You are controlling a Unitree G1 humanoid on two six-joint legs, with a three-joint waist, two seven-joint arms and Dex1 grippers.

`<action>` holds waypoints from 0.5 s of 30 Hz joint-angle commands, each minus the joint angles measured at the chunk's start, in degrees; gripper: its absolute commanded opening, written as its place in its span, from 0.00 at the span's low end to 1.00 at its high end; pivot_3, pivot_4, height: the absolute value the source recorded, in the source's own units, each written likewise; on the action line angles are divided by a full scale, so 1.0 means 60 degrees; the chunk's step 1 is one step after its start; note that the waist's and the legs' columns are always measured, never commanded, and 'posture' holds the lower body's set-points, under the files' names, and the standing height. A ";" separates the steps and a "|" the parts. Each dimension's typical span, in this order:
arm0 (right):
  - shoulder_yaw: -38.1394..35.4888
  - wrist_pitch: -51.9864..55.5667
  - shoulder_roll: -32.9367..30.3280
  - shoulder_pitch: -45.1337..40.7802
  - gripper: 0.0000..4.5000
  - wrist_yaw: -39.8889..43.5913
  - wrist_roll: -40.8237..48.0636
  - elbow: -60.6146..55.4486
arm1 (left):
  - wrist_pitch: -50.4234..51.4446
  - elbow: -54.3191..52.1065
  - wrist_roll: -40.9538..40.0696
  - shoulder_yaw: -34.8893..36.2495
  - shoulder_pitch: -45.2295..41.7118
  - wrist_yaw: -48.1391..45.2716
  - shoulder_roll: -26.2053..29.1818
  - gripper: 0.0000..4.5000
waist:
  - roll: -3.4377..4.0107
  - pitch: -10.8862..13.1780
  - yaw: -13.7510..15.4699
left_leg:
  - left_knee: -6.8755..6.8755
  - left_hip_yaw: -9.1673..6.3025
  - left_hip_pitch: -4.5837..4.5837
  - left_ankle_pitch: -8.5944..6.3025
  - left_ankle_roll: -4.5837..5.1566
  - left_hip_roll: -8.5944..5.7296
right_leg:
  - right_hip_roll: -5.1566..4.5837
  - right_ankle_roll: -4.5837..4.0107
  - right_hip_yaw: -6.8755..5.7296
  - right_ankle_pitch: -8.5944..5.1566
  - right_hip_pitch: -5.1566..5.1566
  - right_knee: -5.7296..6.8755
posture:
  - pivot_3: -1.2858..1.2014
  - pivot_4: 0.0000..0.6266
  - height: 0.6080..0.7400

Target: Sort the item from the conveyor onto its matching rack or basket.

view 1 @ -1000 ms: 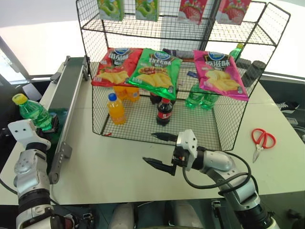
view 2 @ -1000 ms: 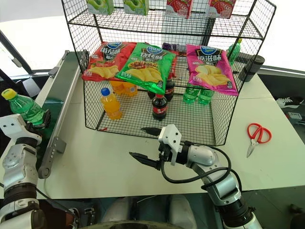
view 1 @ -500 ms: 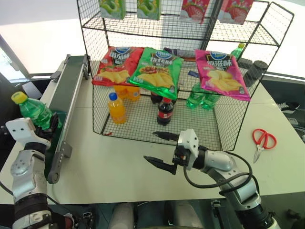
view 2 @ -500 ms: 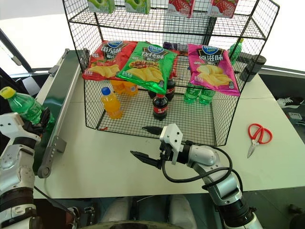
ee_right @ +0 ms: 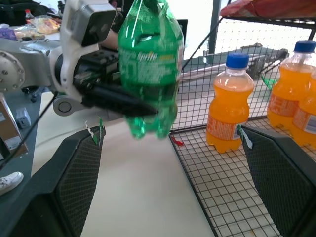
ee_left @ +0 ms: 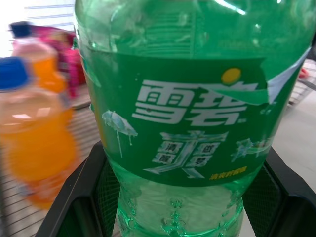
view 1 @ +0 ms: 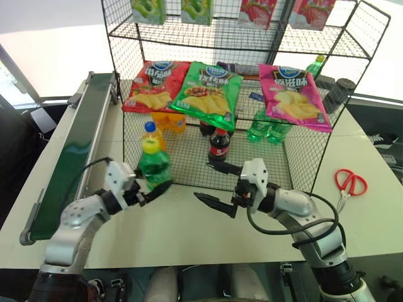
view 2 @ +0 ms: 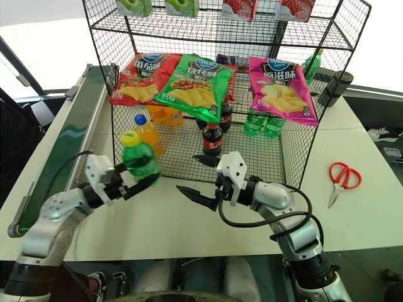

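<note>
The green bottle (view 1: 154, 167) with its yellow cap stands upright in my left gripper (view 1: 151, 186), which is shut on its lower body. It hangs above the table just in front of the black wire rack's (view 2: 208, 38) bottom-left corner, to the right of the conveyor (view 1: 69, 157). In the left wrist view the bottle's green label (ee_left: 197, 123) sits between the black fingers (ee_left: 81, 197). My right gripper (view 1: 211, 184) is open and level, pointing left toward the bottle with a gap between them. The right wrist view shows the bottle (ee_right: 148, 74) between its spread fingers (ee_right: 79, 182).
On the rack's bottom tier stand an orange-juice bottle (view 1: 151, 134), a cola bottle (view 1: 218, 146) and green bottles (view 1: 264, 129). Chip bags (view 1: 204, 91) lie on the middle tier and cartons stand on top. Red scissors (view 1: 345, 184) lie on the table at the right.
My left arm has carried the green bottle from the left of the conveyor, across the belt, to the front of the rack. The right gripper has hardly moved.
</note>
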 commanded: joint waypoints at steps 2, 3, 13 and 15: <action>-0.0083 0.0129 0.0242 -0.0164 1.00 -0.0302 0.0215 -0.0490 | -0.0679 0.0344 0.0380 -0.0900 -0.0965 -0.0705 -0.0516 0.61 | -0.0001 -0.0001 -0.0002 | 0.0002 0.0000 0.0000 0.0000 0.0001 -0.0002 | 0.0003 0.0008 -0.0001 0.0004 0.0002 0.0002 | 0.52 0.24 1.00; -0.0047 0.0179 0.0266 -0.0153 1.00 -0.0361 0.0199 -0.0527 | -0.0871 0.0603 0.0577 -0.1205 -0.1226 -0.0901 -0.0666 0.61 | 0.0000 0.0000 -0.0001 | 0.0002 0.0000 0.0000 0.0000 0.0002 -0.0003 | 0.0006 0.0032 -0.0003 0.0018 0.0002 0.0002 | 0.52 0.24 1.00; -0.0175 0.0531 0.0233 0.0050 1.00 -0.0799 0.0220 -0.0794 | -0.1902 0.2135 0.1108 -0.2254 -0.2609 -0.2325 -0.1425 0.61 | -0.0001 -0.0002 0.0008 | 0.0028 -0.0013 -0.0002 0.0001 0.0009 0.0004 | 0.0093 0.0046 -0.0026 0.0022 0.0014 0.0012 | 0.52 0.24 1.00; -0.0213 0.0589 0.0249 0.0079 1.00 -0.0855 0.0273 -0.0833 | -0.2004 0.2302 0.1163 -0.2258 -0.2766 -0.2426 -0.1547 0.61 | -0.0001 -0.0002 0.0010 | 0.0030 -0.0015 0.0000 0.0001 0.0009 0.0008 | 0.0100 0.0049 -0.0026 0.0023 0.0016 0.0013 | 0.52 0.24 1.00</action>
